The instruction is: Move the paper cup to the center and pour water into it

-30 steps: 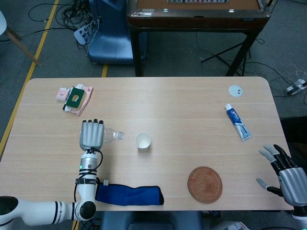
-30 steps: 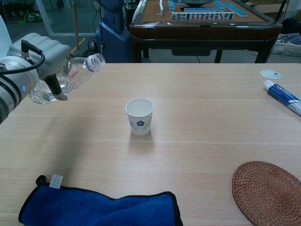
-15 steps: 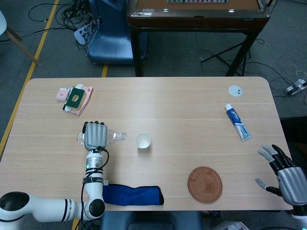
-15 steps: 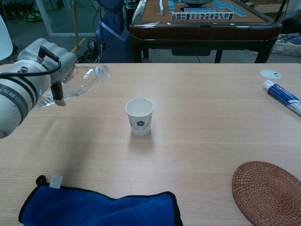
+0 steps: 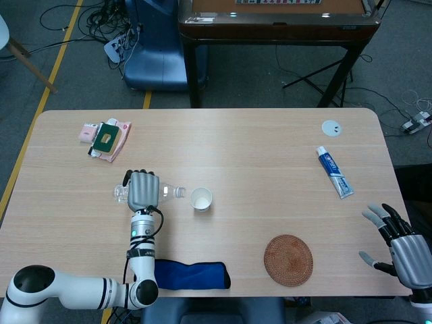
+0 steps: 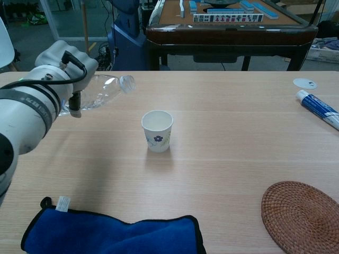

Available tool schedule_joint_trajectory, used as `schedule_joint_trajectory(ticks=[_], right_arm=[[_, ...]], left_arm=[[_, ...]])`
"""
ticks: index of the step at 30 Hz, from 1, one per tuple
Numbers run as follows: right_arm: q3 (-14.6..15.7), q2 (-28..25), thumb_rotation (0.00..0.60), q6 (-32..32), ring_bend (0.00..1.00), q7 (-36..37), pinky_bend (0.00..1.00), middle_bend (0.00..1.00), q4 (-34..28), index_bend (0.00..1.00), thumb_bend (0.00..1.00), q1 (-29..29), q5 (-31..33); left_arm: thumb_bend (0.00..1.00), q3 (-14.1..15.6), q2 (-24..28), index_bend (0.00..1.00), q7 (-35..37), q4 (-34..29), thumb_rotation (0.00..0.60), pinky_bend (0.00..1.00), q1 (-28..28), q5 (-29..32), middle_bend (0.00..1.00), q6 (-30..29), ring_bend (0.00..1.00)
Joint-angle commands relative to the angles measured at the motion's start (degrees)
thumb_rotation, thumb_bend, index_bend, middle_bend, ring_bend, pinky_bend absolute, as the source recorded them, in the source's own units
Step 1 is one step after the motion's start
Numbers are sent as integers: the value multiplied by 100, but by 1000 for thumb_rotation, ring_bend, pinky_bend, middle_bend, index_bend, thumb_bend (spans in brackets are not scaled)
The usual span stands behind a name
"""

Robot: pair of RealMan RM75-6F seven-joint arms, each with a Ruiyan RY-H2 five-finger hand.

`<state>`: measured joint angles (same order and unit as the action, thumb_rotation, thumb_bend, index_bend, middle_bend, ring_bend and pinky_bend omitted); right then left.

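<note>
Wooden table (image 5: 270, 155): left hand (image 5: 143, 190) grips clear water bottle (image 6: 106, 90), now carried nearer the paper cup (image 6: 157, 130); pouring imminent. Right hand (image 5: 399, 246) open, empty, far off.

The left hand (image 5: 143, 190) hides the bottle's (image 5: 170, 192) middle.

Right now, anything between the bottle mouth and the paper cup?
Nothing visible. The left robot hand holds the bottle tilted, mouth toward the paper cup; only bare table lies between them.
</note>
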<state>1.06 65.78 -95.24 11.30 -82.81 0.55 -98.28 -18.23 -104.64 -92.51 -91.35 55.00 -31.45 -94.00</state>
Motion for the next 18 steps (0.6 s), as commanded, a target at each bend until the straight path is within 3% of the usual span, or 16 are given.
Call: schedule_joint_trajectory(ticks=[1, 18], right_arm=[[3, -4, 600, -2, 64, 9, 294, 151, -2, 210, 0, 1, -5], [10, -50, 600, -44, 64, 169, 294, 151, 20, 210, 0, -6, -7]], left_arm=[[46, -27, -75, 634, -83, 60, 600, 522, 92, 22, 657, -14, 509], [46, -85, -522, 635, -582, 668, 600, 537, 469, 364, 657, -78, 509]])
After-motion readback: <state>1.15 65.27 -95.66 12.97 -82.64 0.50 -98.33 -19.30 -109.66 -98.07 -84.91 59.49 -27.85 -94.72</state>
